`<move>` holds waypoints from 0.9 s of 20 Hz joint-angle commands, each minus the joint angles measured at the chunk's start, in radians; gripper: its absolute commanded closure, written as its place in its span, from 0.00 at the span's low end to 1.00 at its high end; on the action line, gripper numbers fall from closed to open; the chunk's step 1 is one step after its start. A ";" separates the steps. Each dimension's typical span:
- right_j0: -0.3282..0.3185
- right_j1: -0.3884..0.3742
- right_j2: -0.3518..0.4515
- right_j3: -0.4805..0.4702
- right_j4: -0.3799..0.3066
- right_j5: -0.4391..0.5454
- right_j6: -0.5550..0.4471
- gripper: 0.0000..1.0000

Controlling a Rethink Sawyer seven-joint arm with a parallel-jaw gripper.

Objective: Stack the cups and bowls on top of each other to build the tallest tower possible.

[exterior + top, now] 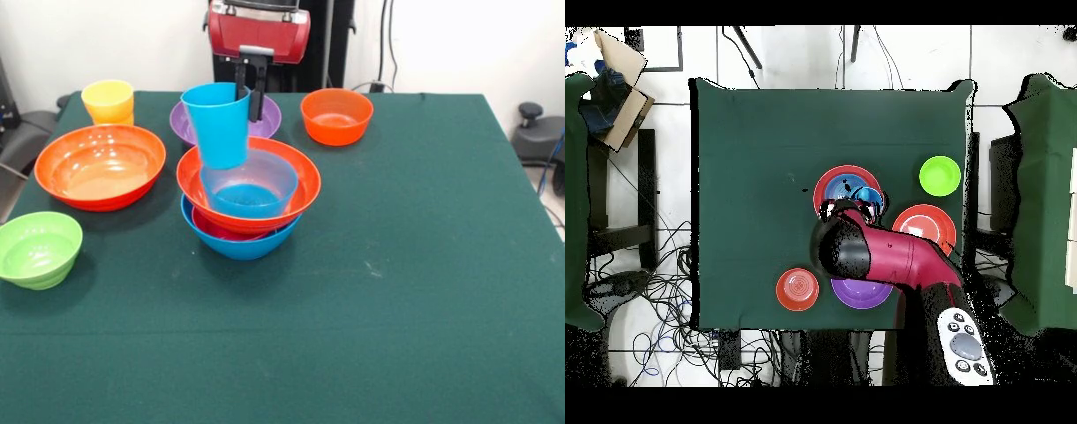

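Note:
The tower stands mid-table: a large blue bowl (237, 244) at the bottom, a magenta bowl (216, 230) in it, then a large orange bowl (296, 181) and a medium blue bowl (256, 190). My gripper (249, 88) comes down from above and is shut on the right rim of the sky blue cup (216, 124), one finger inside and one outside. The cup is upright, its base at the medium blue bowl's left rim. In the overhead view my arm (875, 255) covers part of the tower (845, 185). The yellow cup (108, 101) stands at the far left.
A large orange bowl (100, 165) and a lime green bowl (37, 249) lie left of the tower. A purple bowl (269, 119) sits behind it, and a small orange bowl (335, 116) at the far right. The green table (424, 283) extends right and toward the camera.

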 commanded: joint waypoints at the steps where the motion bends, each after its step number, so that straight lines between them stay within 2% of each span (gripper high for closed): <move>1: -0.001 0.021 0.016 0.048 -0.084 -0.046 0.084 1.00; 12: 0.001 -0.022 0.015 0.059 -0.076 -0.004 0.068 1.00; 13: -0.002 -0.023 0.018 0.058 -0.075 0.004 0.063 0.00; 18: 0.006 -0.028 0.014 0.032 -0.059 0.048 0.057 0.00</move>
